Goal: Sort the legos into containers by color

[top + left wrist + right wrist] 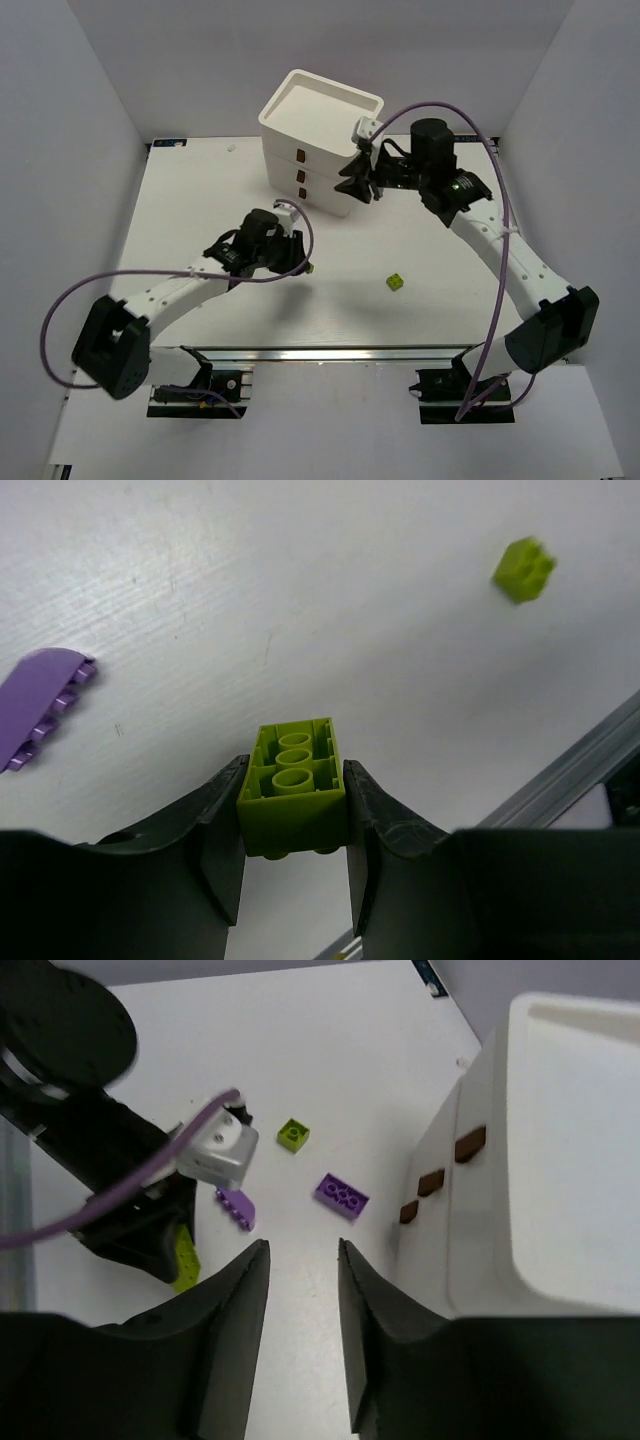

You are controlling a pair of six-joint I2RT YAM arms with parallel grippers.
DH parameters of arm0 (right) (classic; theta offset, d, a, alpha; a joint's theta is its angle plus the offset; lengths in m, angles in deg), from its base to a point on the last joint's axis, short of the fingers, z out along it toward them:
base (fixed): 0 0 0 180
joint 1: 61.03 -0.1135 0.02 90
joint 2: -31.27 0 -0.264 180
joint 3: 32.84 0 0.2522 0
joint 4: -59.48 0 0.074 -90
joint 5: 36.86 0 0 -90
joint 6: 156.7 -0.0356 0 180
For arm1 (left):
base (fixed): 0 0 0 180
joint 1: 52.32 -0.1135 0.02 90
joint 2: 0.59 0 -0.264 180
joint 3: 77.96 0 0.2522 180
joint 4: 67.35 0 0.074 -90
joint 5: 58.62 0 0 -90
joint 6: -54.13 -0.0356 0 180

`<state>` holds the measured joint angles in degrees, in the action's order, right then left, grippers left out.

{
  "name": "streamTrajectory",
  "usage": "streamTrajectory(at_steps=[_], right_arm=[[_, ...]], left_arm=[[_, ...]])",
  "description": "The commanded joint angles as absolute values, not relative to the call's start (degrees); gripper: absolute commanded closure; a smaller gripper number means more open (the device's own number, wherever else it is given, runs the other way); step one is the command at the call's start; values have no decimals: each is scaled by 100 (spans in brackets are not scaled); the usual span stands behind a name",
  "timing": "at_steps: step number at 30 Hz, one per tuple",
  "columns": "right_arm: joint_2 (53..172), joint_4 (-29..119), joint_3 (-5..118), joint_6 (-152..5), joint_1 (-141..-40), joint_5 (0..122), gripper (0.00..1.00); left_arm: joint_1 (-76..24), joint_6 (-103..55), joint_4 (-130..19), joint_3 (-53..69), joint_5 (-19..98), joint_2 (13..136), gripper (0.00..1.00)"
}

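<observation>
Left jaws: closed on a lime-green studded plastic brick point(293, 798), pinching its two long sides, with the hollow underside turned up toward the wrist camera.
Right jaws: standing apart with nothing between them, just beside the right front corner of the white plastic three-drawer chest point(325, 165).
Chest: far centre of the counter point(200, 200), recessed tray top facing up.
Drawers: three brown rectangular pulls point(470, 1144) are stacked on the front, and all three drawers look pushed in.
Loose bricks: a small square lime-green brick point(395, 282) lies near and right of centre, well apart from the chest. A purple rectangular brick point(342, 1196) and a curved purple piece point(45, 705) lie between the left jaws and the chest.
Held brick's height: well clear of the counter.
Step in hand: one lime brick is gripped and ready to carry, but no drawer is open to take it.
Next move: judging by its position, the left jaws will open and let go of the brick, with the drawers still shut.
</observation>
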<state>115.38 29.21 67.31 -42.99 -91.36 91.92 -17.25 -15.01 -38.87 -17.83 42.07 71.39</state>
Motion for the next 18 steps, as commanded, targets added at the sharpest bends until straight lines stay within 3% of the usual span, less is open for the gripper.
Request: streamTrajectory(at_steps=[1,5,9,13,14,16,17,18], right_arm=[[11336,3544,6239,-5140,-8846,9050,63],[11310,3578,6064,-5395,-8468,9119,68],[11186,3588,5853,-5510,-8161,9110,62],[11186,3518,5782,-5589,-7958,9066,51],[11178,3509,5773,-5606,-7914,9075,49],[11195,3439,5765,-5633,-7774,9084,42],[11213,3404,5765,-5641,-7677,9119,40],[11213,3386,5756,-5633,-7676,9154,38]], left_arm=[[-1734,-2083,-4118,-1718,4614,7674,100],[-1734,-2373,-4524,-1490,4526,8569,100],[-1628,-2523,-4383,-1068,4394,9238,95],[-1628,-2515,-4401,-1006,4359,9477,73],[-1628,-2506,-4374,-980,4333,9460,61],[-1628,-2488,-4330,-944,4342,9329,49],[-1628,-2480,-4243,-892,4316,9249,33],[-1628,-2488,-4225,-874,4315,9170,32]])
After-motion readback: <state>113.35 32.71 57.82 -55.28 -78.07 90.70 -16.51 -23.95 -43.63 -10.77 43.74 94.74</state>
